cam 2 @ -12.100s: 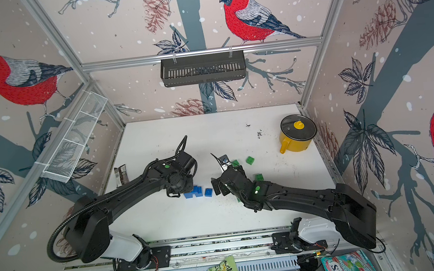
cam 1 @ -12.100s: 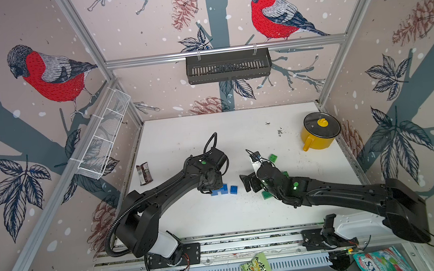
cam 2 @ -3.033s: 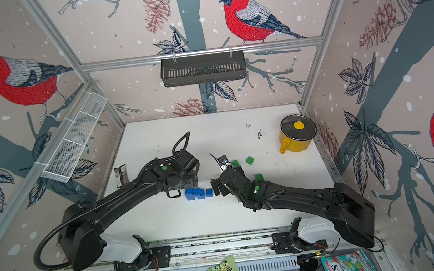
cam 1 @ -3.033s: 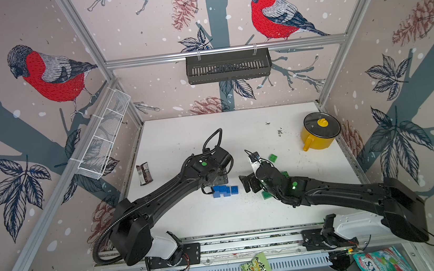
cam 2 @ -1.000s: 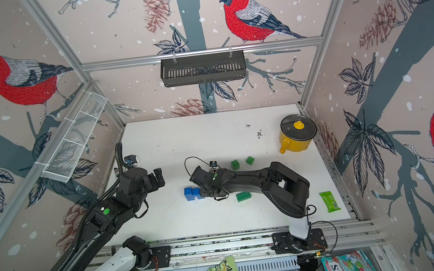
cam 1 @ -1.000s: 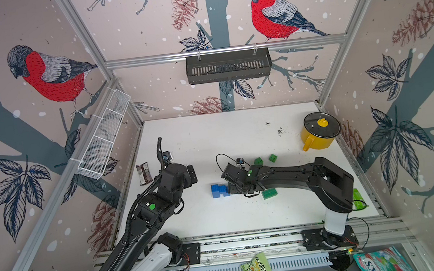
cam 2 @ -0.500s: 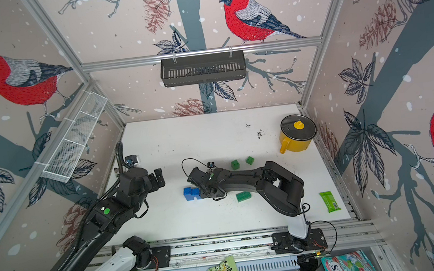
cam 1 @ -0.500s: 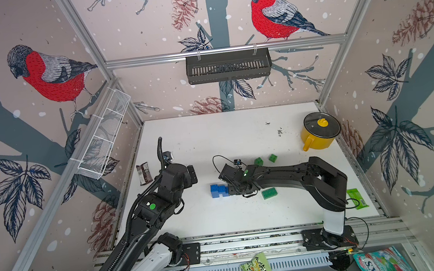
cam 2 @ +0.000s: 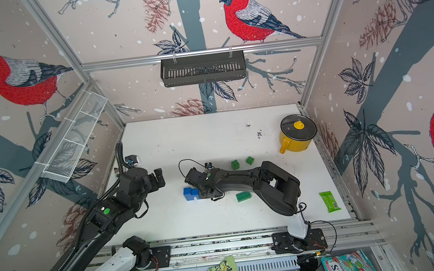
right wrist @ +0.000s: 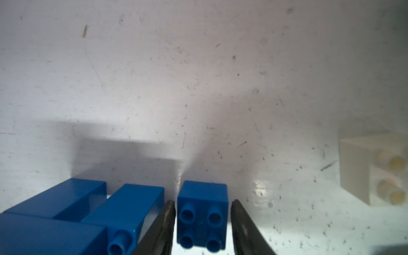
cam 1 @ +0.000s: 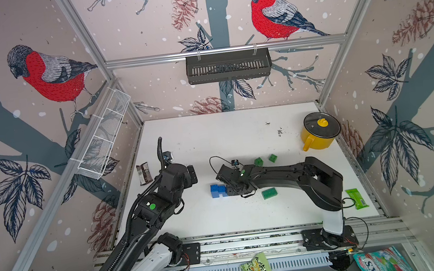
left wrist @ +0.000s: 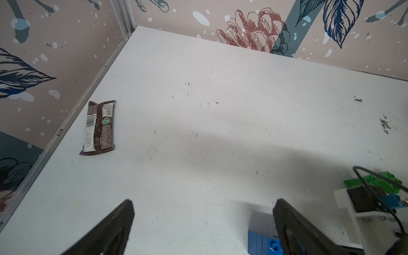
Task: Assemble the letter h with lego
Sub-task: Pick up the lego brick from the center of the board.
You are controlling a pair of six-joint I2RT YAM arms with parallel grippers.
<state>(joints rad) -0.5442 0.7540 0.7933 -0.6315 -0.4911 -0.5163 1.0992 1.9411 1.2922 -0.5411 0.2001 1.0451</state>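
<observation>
Nearest the front rail, a long green brick [cam 1: 269, 193] of glossy studded plastic lies flat on the scuffed white worktop [cam 1: 224, 140], its long axis roughly left to right. Just behind it, the right gripper [right wrist: 203, 202] is set around a small blue cube [right wrist: 202, 212] tipped on its side, its 4 round studs turned toward the wrist camera; the fingers [right wrist: 167, 220] stand narrowly apart, with a thin gap seen at 1 side. Just beside the cube lies the joined blue assembly [right wrist: 66, 212], its stud ends pointed the same way. A white brick [right wrist: 373, 170] is seen well apart. The left gripper [left wrist: 204, 202] is held wide apart and empty; 3 seconds earlier it was close to the blue bricks. Farther back, 2 green cubes [cam 1: 258, 161] are found, then a yellow pot [cam 1: 319, 135].
</observation>
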